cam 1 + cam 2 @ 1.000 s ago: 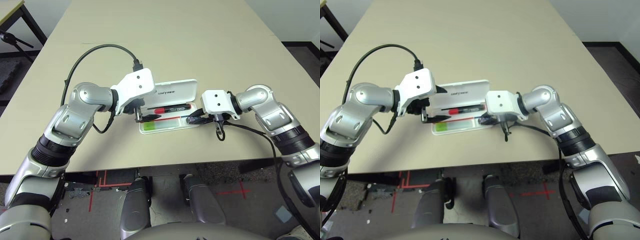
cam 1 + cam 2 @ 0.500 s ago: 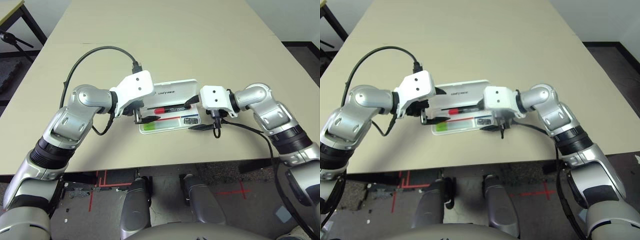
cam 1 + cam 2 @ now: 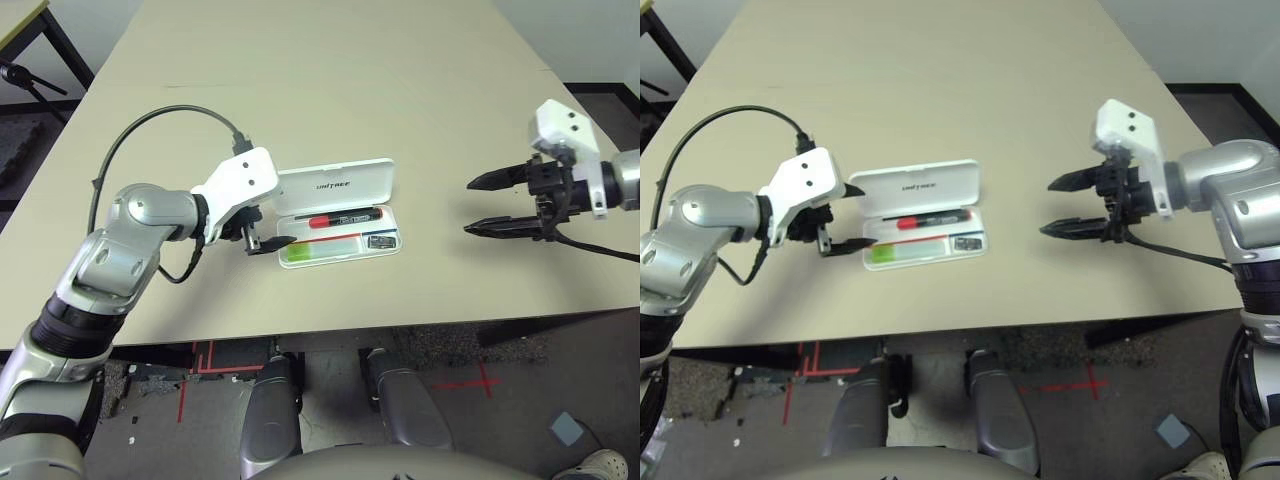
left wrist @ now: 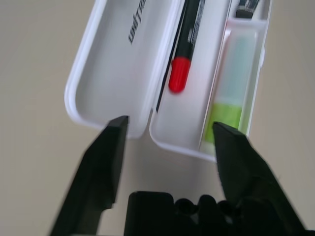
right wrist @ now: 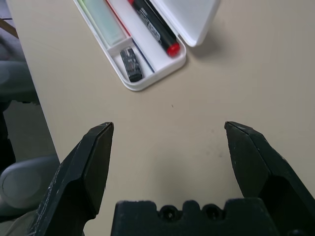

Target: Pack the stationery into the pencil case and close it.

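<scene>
The white pencil case (image 3: 345, 183) lies open on the table with its "UNITREE" lid folded back. In its tray lie the black marker with red cap (image 3: 340, 219), the green-and-white bar (image 3: 318, 250) and the small dark grey piece (image 3: 380, 241). My left gripper (image 3: 272, 228) is open just off the case's left end, holding nothing; the left wrist view shows the lid (image 4: 118, 73), marker (image 4: 187, 49) and bar (image 4: 231, 83) past its fingers. My right gripper (image 3: 468, 207) is open and empty, well to the right of the case, and its wrist view shows the grey piece (image 5: 131, 64).
The beige table (image 3: 330, 90) stretches far behind the case. Its front edge (image 3: 400, 322) runs close below the case. A black cable (image 3: 170, 110) loops from my left wrist over the table.
The grey piece now lies in the tray. My right gripper has let go and pulled far to the right. My left gripper has backed off leftward from the case's end.
</scene>
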Tool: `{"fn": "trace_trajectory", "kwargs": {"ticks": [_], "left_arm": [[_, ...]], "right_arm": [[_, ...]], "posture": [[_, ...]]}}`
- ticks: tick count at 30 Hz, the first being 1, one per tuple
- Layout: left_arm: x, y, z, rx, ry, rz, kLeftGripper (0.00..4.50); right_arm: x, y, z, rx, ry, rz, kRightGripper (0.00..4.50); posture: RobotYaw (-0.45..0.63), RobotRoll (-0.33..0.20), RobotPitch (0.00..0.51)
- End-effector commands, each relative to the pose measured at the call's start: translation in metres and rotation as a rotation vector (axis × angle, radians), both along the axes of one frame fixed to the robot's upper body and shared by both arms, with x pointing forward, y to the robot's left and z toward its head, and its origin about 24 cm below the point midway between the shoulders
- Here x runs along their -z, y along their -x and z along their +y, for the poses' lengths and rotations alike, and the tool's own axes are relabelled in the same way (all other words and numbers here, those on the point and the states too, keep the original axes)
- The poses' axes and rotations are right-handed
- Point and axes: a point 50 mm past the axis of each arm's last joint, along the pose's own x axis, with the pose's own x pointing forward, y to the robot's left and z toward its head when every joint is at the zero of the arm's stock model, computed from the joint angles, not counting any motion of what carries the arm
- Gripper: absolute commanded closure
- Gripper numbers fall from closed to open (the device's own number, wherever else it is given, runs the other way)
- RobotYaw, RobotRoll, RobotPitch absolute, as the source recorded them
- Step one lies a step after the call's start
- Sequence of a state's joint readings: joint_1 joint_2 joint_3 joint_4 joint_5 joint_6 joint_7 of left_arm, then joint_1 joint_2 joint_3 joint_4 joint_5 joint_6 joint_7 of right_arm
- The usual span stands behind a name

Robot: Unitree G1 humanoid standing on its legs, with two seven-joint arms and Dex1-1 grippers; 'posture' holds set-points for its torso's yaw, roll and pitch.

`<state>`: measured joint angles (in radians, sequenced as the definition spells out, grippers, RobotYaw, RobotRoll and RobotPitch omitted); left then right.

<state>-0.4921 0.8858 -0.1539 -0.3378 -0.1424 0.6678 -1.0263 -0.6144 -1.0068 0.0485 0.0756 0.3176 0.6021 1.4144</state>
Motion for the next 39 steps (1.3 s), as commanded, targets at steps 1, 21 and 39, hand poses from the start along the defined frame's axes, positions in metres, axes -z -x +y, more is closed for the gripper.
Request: {"fn": "trace_trajectory", "kwargs": {"ticks": [1, 21, 39], "left_arm": [[0.000, 0.003, 0.010, -0.029, -0.016, 0.022, 2.53], [0.032, -0.047, 0.009, -0.071, 0.100, -0.224, 4.48], [0.017, -0.046, -0.021, 0.055, 0.242, -0.218, 4.48]], "right_arm": [[-0.001, 0.001, -0.002, 0.008, -0.010, -0.013, 0.00], [-0.001, -0.004, 0.002, 0.042, -0.042, -0.068, 0.00], [0.000, -0.006, 0.005, 0.040, -0.041, -0.078, 0.00]], "posture": [[-0.13, 0.000, 0.203], [-0.16, 0.000, 0.195], [-0.17, 0.000, 0.172]]}}
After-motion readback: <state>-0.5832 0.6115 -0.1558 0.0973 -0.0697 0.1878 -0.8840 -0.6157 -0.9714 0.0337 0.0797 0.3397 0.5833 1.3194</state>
